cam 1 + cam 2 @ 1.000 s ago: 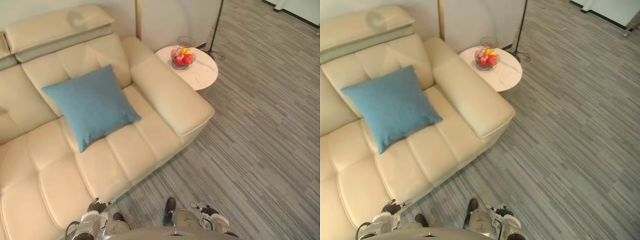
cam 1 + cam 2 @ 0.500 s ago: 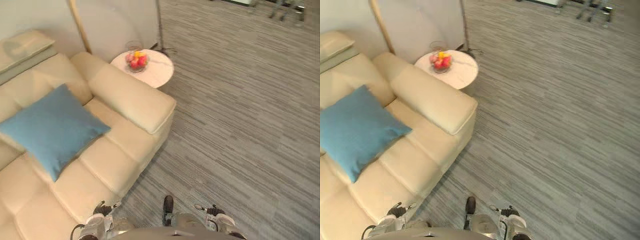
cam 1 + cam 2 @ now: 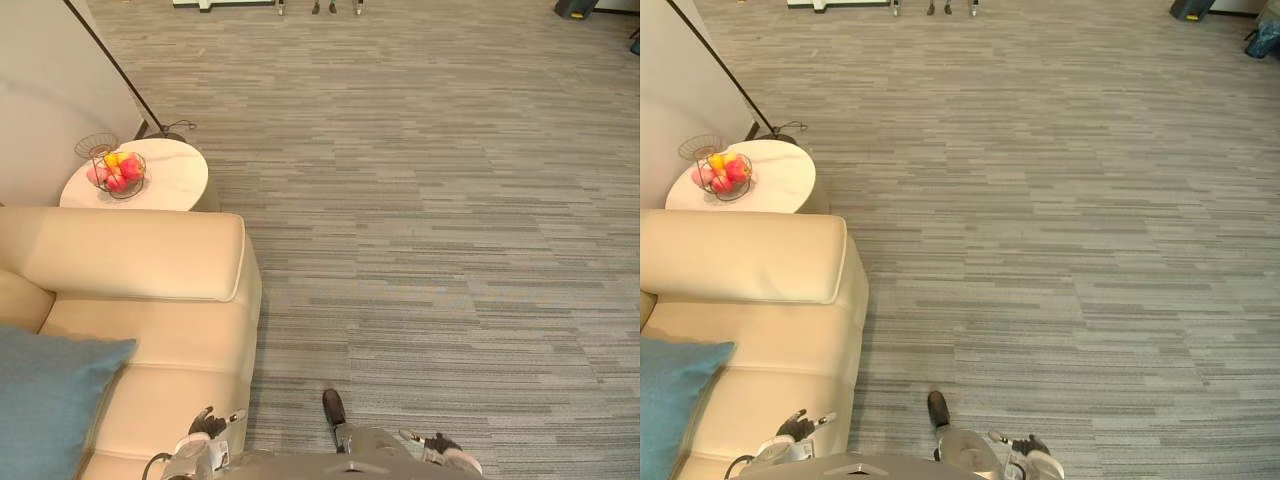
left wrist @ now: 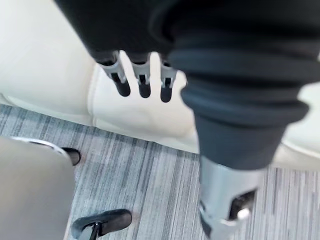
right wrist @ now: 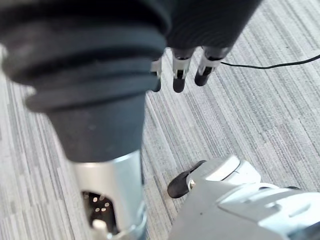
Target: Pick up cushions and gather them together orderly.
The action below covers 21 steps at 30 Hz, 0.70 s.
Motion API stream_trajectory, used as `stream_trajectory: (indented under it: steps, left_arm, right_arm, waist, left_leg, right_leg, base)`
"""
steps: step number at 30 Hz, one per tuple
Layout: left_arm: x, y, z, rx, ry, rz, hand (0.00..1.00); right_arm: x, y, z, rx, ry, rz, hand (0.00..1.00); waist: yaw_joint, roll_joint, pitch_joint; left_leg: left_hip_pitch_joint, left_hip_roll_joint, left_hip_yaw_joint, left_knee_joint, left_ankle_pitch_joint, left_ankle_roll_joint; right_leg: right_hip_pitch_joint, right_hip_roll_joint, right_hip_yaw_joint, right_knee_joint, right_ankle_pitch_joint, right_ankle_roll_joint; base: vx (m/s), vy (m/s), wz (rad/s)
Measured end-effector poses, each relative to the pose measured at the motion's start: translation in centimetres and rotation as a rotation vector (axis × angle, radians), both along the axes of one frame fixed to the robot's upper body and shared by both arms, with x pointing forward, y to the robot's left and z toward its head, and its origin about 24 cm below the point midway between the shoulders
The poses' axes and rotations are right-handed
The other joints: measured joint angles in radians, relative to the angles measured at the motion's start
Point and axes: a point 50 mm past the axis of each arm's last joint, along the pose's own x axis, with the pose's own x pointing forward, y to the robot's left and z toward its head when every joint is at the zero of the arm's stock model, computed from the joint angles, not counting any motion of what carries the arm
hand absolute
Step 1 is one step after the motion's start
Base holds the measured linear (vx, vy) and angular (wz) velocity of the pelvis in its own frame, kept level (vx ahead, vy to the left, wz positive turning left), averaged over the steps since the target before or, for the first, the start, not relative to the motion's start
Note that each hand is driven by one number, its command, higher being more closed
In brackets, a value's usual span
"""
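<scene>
1. Progress check: basically nothing is gathered yet, going by how things lie
2. The left robot hand [image 4: 142, 82] hangs with its fingers straight and loose, nothing in it. The front of the cream sofa [image 3: 150, 270] is just past the fingertips
3. The right robot hand [image 5: 179, 75] is the same deal: fingers straight, empty, hanging over bare grey carpet [image 3: 450, 200]
4. One blue cushion [image 3: 45, 400] lies on the sofa seat, off to the outer side of the left robot hand. It's near that hand but not touching, and well apart from the right robot hand
5. Further ahead of the left robot hand, past the sofa arm, there's a small round table [image 3: 175, 185] with a fruit basket [image 3: 115, 172] on it. Neither is part of the job as far as I can see
6. My guess at what's left is pretty much everything: reach over, grab the blue cushion, find whatever other cushions there are, and line them up together. There's no pile or row of cushions near either robot hand, so I'd call this the very start
</scene>
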Motion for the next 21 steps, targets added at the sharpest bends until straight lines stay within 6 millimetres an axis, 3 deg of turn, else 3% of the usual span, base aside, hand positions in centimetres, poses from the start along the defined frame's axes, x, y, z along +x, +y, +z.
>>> stream_trajectory:
  steps: [2,3,5,10,12,15,17,18,19,21]
  left_arm:
    - [0.0,0.1,0.0,0.005,-0.001,-0.008,0.0]
    - [0.1,0.1,0.1,0.006,-0.004,-0.011,0.0]
    - [0.6,-0.1,0.2,0.012,-0.018,-0.04,0.0]
    - [0.1,-0.2,0.1,0.019,-0.008,-0.052,0.0]
    - [0.0,0.1,0.1,0.024,0.0,-0.053,0.0]
    - [0.5,-0.4,0.1,0.016,-0.012,-0.072,0.0]
    - [0.4,-0.7,0.1,0.008,-0.011,-0.068,0.0]
    - [0.5,-0.9,0.1,-0.01,-0.018,-0.04,0.0]
    - [0.7,-1.1,0.2,-0.025,-0.035,-0.014,0.0]
    - [0.9,-1.3,0.3,-0.035,-0.049,-0.009,0.0]
  right_arm:
    - [0.6,0.0,0.1,0.006,-0.019,-0.01,0.0]
    - [1.0,0.1,0.2,0.008,-0.03,-0.01,0.0]
    - [1.8,-0.3,0.5,-0.004,-0.052,-0.006,0.0]
    - [1.9,-0.8,0.7,-0.022,-0.056,0.004,0.0]
    - [2.2,-0.7,0.8,-0.022,-0.068,0.007,0.0]
    - [2.3,-0.8,0.8,-0.026,-0.073,0.002,0.0]
    - [2.0,-0.8,0.7,-0.021,-0.066,-0.012,0.0]
    - [1.7,-0.9,0.7,-0.022,-0.06,-0.013,0.0]
    - [1.7,-0.9,0.6,-0.019,-0.055,-0.014,0.0]
    - [1.7,-0.8,0.6,-0.017,-0.055,-0.015,0.0]
  waist:
    - [0.0,-0.006,0.0]
    - [-0.003,-0.007,0.002]
    - [0.002,0.01,0.015]
    - [0.008,0.024,0.024]
    - [0.004,0.014,0.023]
    - [-0.001,0.018,0.026]
    - [-0.01,0.019,0.027]
    - [-0.002,0.022,0.036]
    - [0.008,0.028,0.043]
    - [0.01,0.025,0.058]
  left_leg:
    - [0.0,-0.005,0.037,0.005,0.0,0.0]
    - [-0.008,-0.001,0.056,0.008,0.0,0.0]
    - [-0.013,0.023,0.128,0.002,0.0,0.0]
    - [0.043,0.04,0.222,-0.005,-0.01,-0.017]
    - [0.052,0.046,0.238,-0.003,-0.012,-0.021]
    - [0.044,0.058,0.252,0.057,0.008,-0.043]
    - [-0.002,0.093,0.263,0.229,0.016,-0.057]
    - [-0.074,0.156,0.256,0.476,0.032,-0.087]
    - [-0.122,0.186,0.247,0.626,0.005,-0.065]
    - [-0.177,0.188,0.205,0.703,-0.023,-0.047]
  right_leg:
    - [-0.021,0.005,0.027,-0.006,-0.008,-0.002]
    - [-0.035,-0.004,-0.007,-0.006,-0.023,-0.015]
    - [-0.113,-0.056,-0.372,0.111,-0.12,-0.098]
    - [-0.125,-0.206,-0.883,0.327,-0.225,-0.132]
    - [-0.134,-0.205,-0.878,0.364,-0.256,-0.105]
    - [-0.161,-0.187,-0.815,0.407,-0.292,-0.098]
    - [-0.146,-0.173,-0.778,0.415,-0.316,-0.099]
    - [-0.097,-0.149,-0.734,0.386,-0.324,-0.102]
    - [-0.057,-0.131,-0.704,0.371,-0.333,-0.101]
    - [-0.013,-0.118,-0.672,0.355,-0.342,-0.094]
  base:
    - [0.03,0.006,-0.66]
    - [-0.02,-0.017,-0.63]
    - [-0.03,-0.024,-0.81]
    - [0.1,-0.046,-0.71]
    - [0.11,-0.133,-0.69]
    - [0.14,-0.205,-0.67]
    - [0.2,-0.199,-0.62]
    - [0.23,-0.164,-0.83]
    - [0.22,-0.125,-0.86]
    - [0.15,-0.06,-0.57]
